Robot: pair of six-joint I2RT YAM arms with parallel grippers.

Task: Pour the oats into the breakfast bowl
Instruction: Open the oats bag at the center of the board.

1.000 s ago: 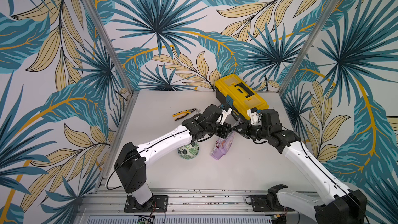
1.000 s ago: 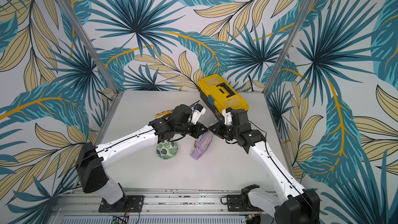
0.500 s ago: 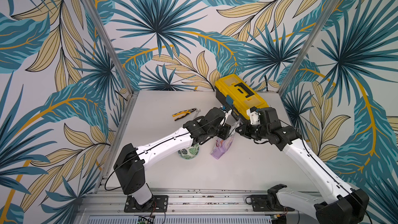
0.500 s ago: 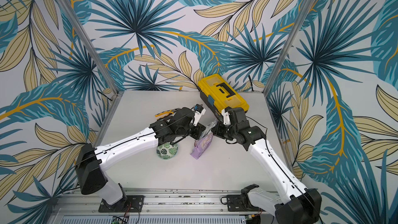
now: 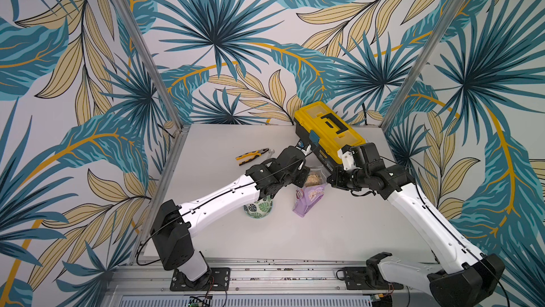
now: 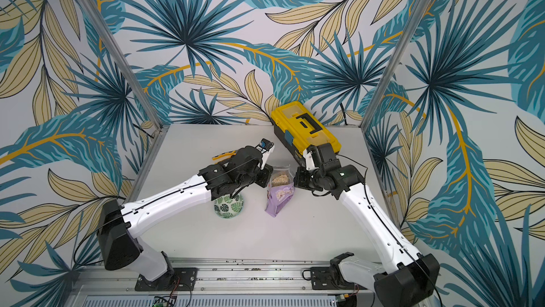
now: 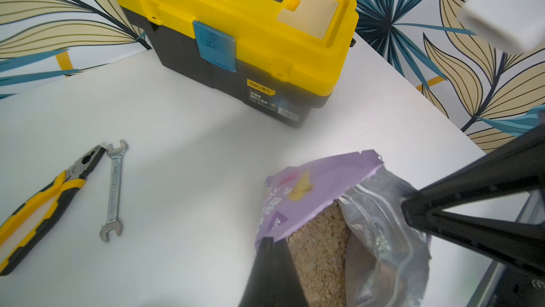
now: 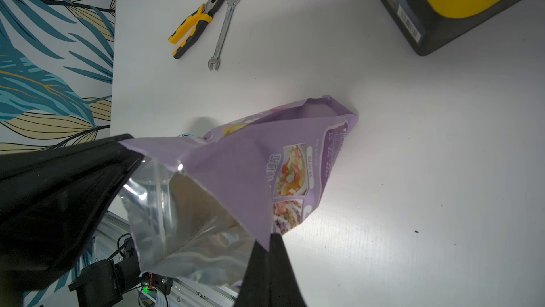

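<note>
The pouch (image 5: 310, 200) is held open at its mouth: one edge is clamped in the left gripper (image 5: 303, 178), the opposite edge in the right gripper (image 5: 329, 179). Oats (image 5: 314, 179) are exposed between them.

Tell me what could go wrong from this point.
Both the left pincer and right pincer pinch only thin edges of the pouch mouth; one could slip, dumping oats on the table. The bowl sits partly under the left forearm, so pouring may miss it or the arm may knock it.
</note>
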